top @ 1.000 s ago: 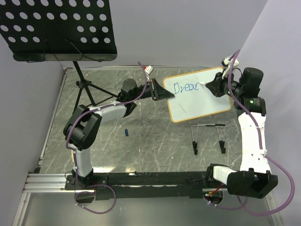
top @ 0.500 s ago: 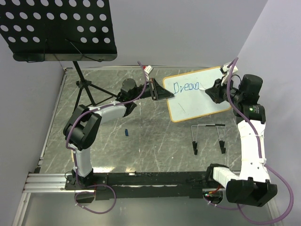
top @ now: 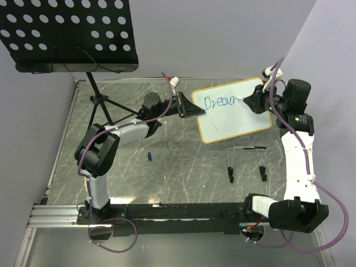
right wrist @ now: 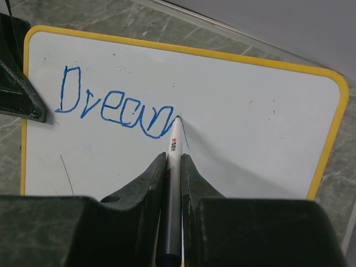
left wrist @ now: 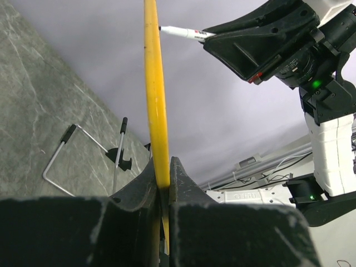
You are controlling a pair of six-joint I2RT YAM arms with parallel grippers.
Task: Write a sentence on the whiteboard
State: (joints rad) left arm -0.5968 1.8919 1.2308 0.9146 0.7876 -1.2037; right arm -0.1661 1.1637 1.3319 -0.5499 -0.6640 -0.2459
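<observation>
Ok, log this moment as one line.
left gripper: jaws shut on whiteboard frame | right gripper: jaws shut on marker, tip on board | sentence: first word in blue, unfinished

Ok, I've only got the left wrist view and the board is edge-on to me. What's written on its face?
Observer: The whiteboard face carries blue letters reading roughly "Dream", one line, upper left.
Operator: Where exactly is the marker tip?
Observer: At the end of the last letter, with the marker clamped in the right pincer.
Operator: Anything else on the face?
Observer: Only two thin dark stray lines, one lower left and one beside the marker tip; the rest looks blank but for specks.
</observation>
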